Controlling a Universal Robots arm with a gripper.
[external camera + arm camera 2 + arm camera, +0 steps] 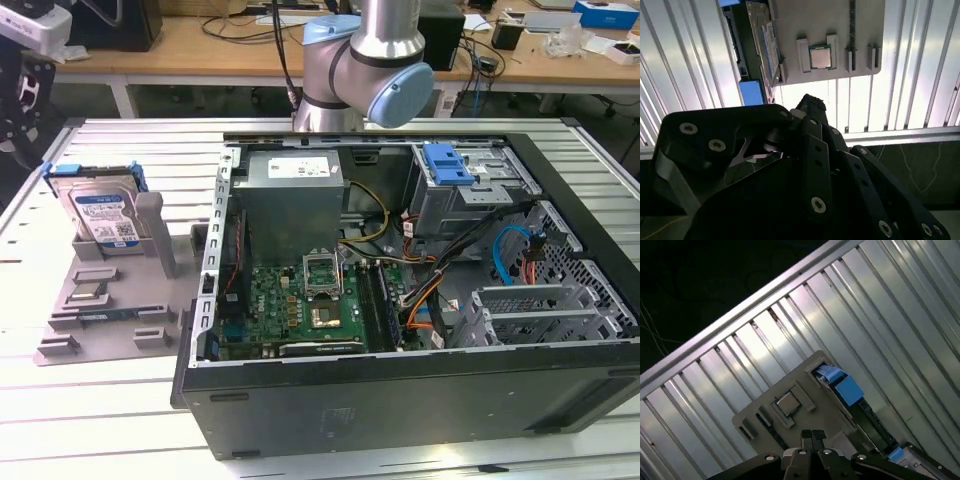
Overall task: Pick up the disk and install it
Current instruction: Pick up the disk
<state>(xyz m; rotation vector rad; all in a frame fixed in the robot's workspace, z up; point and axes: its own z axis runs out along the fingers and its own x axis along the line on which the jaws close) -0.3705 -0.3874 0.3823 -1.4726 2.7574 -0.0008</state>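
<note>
The disk (100, 212), silver with a white-and-blue label and a blue bracket, stands upright in a grey holder plate (110, 320) at the exterior view's left. The arm's end (25, 70) hangs high at that view's upper left corner. In both wrist views my gripper (812, 436) (810, 102) is well above the plate, apart from it, with its black fingers pressed together and nothing between them. The disk appears edge-on in the second wrist view (767, 45). In the first wrist view its blue bracket (847, 390) shows beside the plate.
An open computer case (400, 400) lies on the ribbed aluminium table (100, 420), with a grey power supply (290, 190), a motherboard (300, 300) and a blue caddy (447, 163) in the drive bay. A processor chip (820, 56) sits on the holder plate. The table edge (900, 134) runs close by.
</note>
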